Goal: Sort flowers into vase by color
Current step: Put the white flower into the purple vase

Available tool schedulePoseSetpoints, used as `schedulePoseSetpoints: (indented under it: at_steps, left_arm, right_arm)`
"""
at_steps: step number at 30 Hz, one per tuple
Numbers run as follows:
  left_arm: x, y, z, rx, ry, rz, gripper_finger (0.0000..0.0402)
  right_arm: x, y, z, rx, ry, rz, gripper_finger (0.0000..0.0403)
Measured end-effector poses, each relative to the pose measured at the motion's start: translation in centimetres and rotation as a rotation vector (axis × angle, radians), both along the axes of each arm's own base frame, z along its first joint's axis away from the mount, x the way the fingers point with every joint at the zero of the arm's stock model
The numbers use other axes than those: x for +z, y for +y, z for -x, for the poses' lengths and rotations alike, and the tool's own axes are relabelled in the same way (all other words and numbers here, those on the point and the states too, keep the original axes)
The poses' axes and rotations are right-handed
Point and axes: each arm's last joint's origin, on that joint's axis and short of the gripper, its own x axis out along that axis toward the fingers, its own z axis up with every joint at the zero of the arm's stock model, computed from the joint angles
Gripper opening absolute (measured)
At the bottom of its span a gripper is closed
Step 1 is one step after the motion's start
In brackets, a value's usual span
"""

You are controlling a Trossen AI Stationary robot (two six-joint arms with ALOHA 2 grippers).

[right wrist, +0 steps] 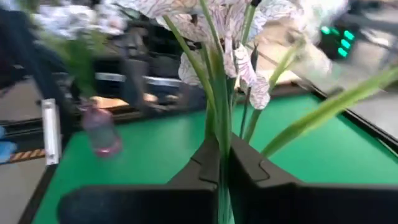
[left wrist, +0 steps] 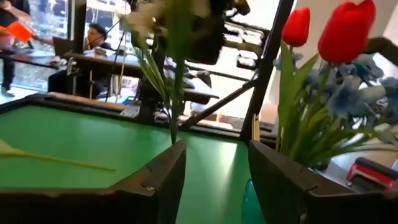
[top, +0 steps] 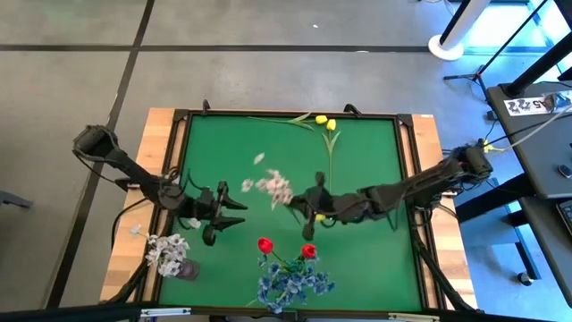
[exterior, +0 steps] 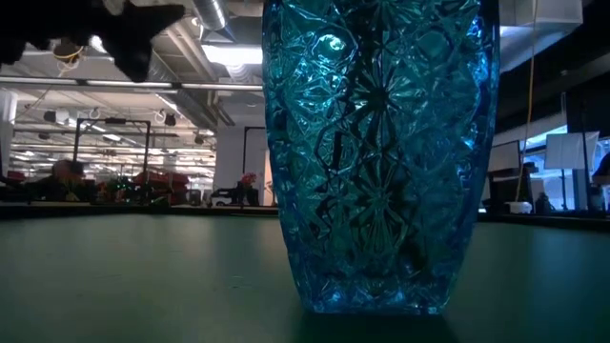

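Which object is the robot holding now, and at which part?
The right gripper holds the white flower spray by its green stalk; the left gripper holds nothing.

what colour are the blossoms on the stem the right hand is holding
White, faintly pinkish blossoms on green stalks, clearest in the right wrist view.

Right end effector (right wrist: 222, 163) clamped shut mid-table; left end effector (left wrist: 214, 163) spread.

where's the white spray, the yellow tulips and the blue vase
white spray (top: 275, 187), high view, on its blossom cluster
yellow tulips (top: 325, 122), high view, on one bloom, near the mat's far edge
blue vase (exterior: 379, 143), low view, on its cut-glass wall
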Motion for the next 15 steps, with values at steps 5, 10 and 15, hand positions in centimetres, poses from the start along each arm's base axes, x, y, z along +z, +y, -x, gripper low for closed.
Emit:
schedulePoseSetpoints:
  at_steps: [5, 10, 15]
  left_arm:
    - [0.1, 0.8, -2.1, 0.004, -0.01, -0.033, 0.0207]
    - [0.7, 0.5, -3.6, -0.053, -0.045, -0.117, 0.0217]
    - [0.9, 0.1, -4.6, -0.066, -0.045, -0.13, 0.0213]
  right_arm:
    - [-1.7, 0.6, -2.7, 0.167, -0.13, -0.039, 0.0011]
    - [-2.2, 0.1, -3.7, 0.205, -0.208, -0.043, 0.001]
    - [-2.0, -0.3, -4.0, 0.208, -0.252, -0.017, 0.0006]
